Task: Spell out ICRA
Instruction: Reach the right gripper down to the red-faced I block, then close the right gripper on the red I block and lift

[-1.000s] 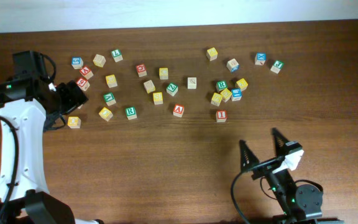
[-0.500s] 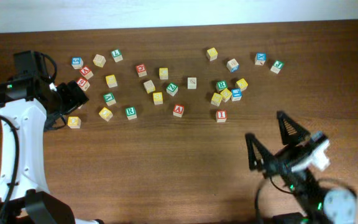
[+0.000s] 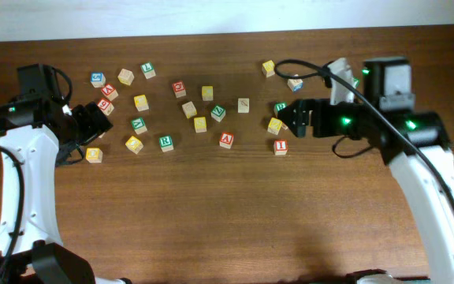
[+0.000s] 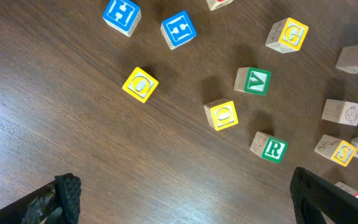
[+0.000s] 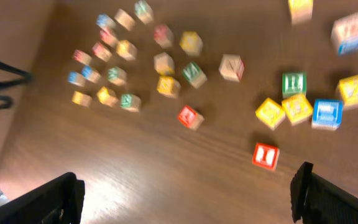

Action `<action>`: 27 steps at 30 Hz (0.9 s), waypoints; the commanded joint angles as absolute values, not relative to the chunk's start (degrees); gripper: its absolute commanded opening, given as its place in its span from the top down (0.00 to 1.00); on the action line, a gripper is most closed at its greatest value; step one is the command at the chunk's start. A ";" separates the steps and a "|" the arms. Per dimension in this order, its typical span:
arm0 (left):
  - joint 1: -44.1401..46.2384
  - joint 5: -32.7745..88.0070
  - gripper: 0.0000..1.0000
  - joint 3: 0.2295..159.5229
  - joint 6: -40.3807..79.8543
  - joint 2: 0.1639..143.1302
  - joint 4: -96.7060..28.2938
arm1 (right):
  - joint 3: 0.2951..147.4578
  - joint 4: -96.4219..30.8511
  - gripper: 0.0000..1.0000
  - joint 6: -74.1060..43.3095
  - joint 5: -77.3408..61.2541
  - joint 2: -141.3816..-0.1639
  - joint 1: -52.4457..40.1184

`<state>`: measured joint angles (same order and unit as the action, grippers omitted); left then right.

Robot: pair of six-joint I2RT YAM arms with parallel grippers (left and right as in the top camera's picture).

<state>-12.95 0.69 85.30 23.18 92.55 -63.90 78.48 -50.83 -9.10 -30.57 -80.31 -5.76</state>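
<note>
Several lettered wooden blocks lie scattered across the far half of the table. A red I block lies at the near edge of the right cluster. A red A block lies near the middle, and a green R block lies further left. My left gripper is open and empty, hovering over the left blocks. My right gripper is open and empty above the right cluster. The right wrist view is blurred.
Yellow, blue and green blocks crowd together under the right gripper. A yellow O block and blue H block lie ahead of the left gripper. The table's far edge meets a white wall.
The right arm has swung from the table's front edge up and back to the right block cluster. The left arm and the blocks have not moved.
</note>
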 commanded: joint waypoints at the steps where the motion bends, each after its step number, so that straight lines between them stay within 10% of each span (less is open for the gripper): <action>1: -13.08 0.69 0.01 86.08 23.09 92.03 -63.94 | 79.40 -54.57 0.01 -14.02 -13.19 -87.72 -10.00; 27: -13.08 0.69 0.01 86.08 23.09 92.03 -63.96 | 79.40 -44.07 0.37 -15.75 3.97 -115.74 -21.37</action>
